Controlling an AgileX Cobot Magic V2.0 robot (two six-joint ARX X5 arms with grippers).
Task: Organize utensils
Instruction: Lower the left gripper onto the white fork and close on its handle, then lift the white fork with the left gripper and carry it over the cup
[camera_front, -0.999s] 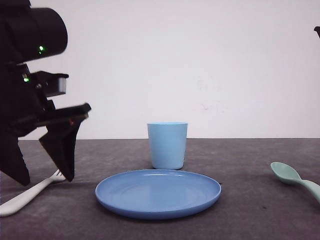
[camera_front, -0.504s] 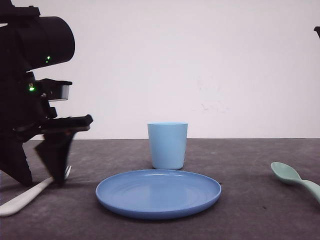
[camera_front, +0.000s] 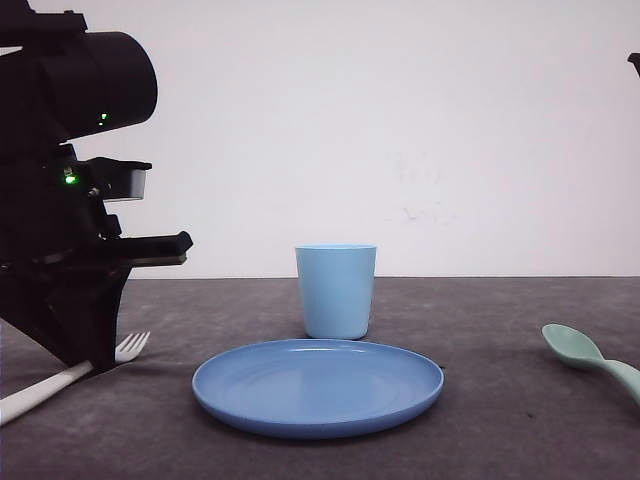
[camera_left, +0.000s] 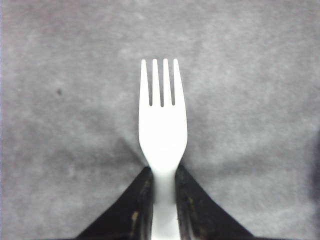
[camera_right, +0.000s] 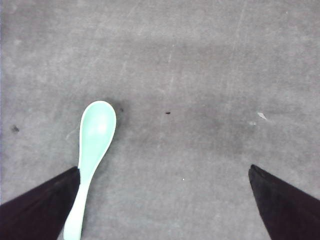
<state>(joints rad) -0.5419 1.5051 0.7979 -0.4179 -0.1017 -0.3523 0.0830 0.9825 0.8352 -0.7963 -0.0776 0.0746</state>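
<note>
Grey tabletop (camera_front: 500, 420): my left gripper (camera_left: 163, 192) pinches the white fork (camera_left: 162, 125) by its neck; my right gripper (camera_right: 165, 200) gapes beside the mint spoon (camera_right: 92, 150)

Black left arm (camera_front: 60, 200), apparently green-lit

**Colours on the table**

You have a white fork (camera_left: 162, 130) between the black fingers (camera_left: 131, 215) of the left gripper (camera_left: 163, 200). A pale mint spoon (camera_right: 92, 150) lies by the right gripper's (camera_right: 165, 200) black finger (plain, unpatterned). Light blue cup (camera_front: 335, 290), deeper blue plate (camera_front: 318, 386), mottled grey tabletop (camera_front: 480, 310).
</note>
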